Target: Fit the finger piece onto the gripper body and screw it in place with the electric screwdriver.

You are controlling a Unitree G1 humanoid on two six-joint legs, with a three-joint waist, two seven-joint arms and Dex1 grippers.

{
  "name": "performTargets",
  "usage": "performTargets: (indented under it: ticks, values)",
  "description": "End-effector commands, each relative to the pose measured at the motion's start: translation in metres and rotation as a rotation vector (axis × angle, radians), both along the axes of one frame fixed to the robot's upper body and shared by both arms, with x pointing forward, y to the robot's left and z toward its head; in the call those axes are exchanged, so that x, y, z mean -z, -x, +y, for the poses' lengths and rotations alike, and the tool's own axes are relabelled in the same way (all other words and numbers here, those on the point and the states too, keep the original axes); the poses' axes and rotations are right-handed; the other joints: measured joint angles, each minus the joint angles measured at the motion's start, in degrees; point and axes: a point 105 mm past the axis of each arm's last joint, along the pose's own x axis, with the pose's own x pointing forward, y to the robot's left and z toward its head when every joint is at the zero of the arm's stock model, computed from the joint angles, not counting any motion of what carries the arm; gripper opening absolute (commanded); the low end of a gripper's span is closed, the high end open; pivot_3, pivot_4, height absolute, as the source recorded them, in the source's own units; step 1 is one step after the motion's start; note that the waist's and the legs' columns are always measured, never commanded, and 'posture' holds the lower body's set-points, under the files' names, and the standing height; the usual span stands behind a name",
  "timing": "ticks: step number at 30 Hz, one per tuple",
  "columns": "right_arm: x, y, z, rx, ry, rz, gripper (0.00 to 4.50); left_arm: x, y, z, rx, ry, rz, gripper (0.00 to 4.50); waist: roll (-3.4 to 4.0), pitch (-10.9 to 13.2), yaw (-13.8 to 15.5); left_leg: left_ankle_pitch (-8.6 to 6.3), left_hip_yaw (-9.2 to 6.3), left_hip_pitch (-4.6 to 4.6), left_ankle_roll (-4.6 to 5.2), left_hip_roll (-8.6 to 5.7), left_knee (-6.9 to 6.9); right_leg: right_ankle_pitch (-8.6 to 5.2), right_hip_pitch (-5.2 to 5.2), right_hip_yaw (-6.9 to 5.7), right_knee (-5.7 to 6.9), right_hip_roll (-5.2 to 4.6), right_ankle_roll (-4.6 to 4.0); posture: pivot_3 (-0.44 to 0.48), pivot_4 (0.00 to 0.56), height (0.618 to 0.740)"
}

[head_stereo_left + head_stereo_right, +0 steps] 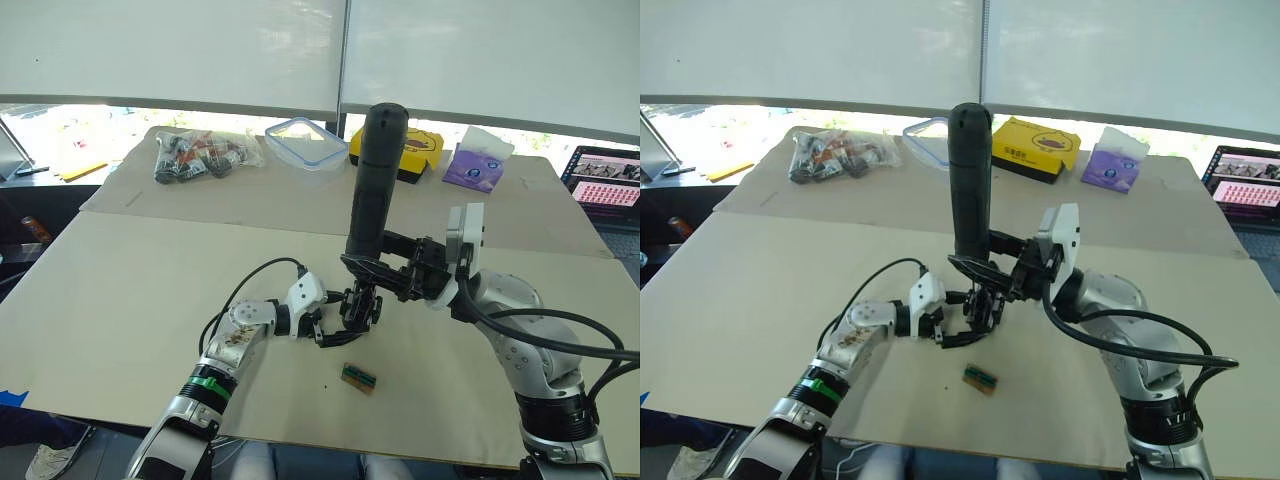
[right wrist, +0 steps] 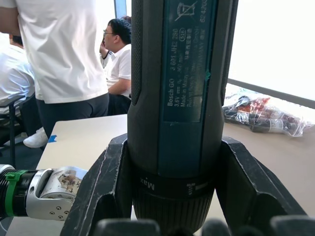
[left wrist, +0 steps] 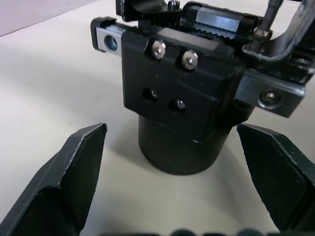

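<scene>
screwdriver stood upright over gripper body
right gripper (image 2: 170, 196) clenched the electric screwdriver (image 1: 372, 180), bit down on the gripper body (image 3: 179, 98); left gripper (image 3: 172, 172) stood released around it.

From the head views I can't make out the finger piece; it's lost in the dark cluster around the gripper body (image 1: 358, 308). The electric screwdriver (image 1: 372, 180) hides its own bit there, and its upper end is cut off in the right wrist view. The gripper body's far side runs past the left wrist picture's edge.
</scene>
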Motion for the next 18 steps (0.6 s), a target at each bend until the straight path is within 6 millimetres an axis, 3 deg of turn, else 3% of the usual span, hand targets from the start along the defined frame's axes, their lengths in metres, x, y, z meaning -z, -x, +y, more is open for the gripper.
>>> performTargets:
  ticks: [1,7,9,12,18]
  values:
    - [-0.009,0.007,-0.001,-0.005,-0.008,-0.057,1.92,-0.005,0.0,-0.009,0.036,0.01,-0.029,4.5,0.0,0.0,0.0,0.0,0.0,0.0,0.0,0.0,0.0,0.0,0.0,0.0,0.0,0.0,0.0,0.0,0.15,0.74]
    - [-0.009,0.007,-0.001,-0.001,-0.006,-0.056,1.92,-0.004,-0.002,-0.015,0.058,0.004,-0.029,4.5,0.0,0.0,0.0,0.0,0.0,0.0,0.0,0.0,0.0,0.0,0.01,0.0,-0.01,0.0,0.04,0.0,0.15,0.74]
    - [-0.009,0.007,-0.001,0.001,-0.005,-0.056,1.92,-0.002,-0.001,-0.016,0.065,-0.004,-0.024,3.94,0.0,0.0,0.0,0.0,0.0,0.0,0.0,0.0,0.0,0.0,0.02,0.0,-0.01,0.0,0.06,0.0,0.15,0.74]
    - [-0.009,0.006,-0.001,0.003,-0.004,-0.055,1.92,0.001,0.001,-0.017,0.086,-0.024,-0.026,2.69,0.0,0.0,0.0,0.0,0.0,0.0,0.0,0.0,0.01,0.0,0.03,0.0,-0.01,0.0,0.06,0.0,0.15,0.74]
    - [-0.005,0.006,-0.001,0.007,0.002,-0.047,1.92,0.005,0.005,-0.017,0.099,-0.035,-0.037,2.69,0.0,0.0,0.1,0.0,-0.01,0.0,0.0,0.0,0.0,0.0,0.04,0.0,-0.02,0.0,0.06,0.0,0.15,0.74]
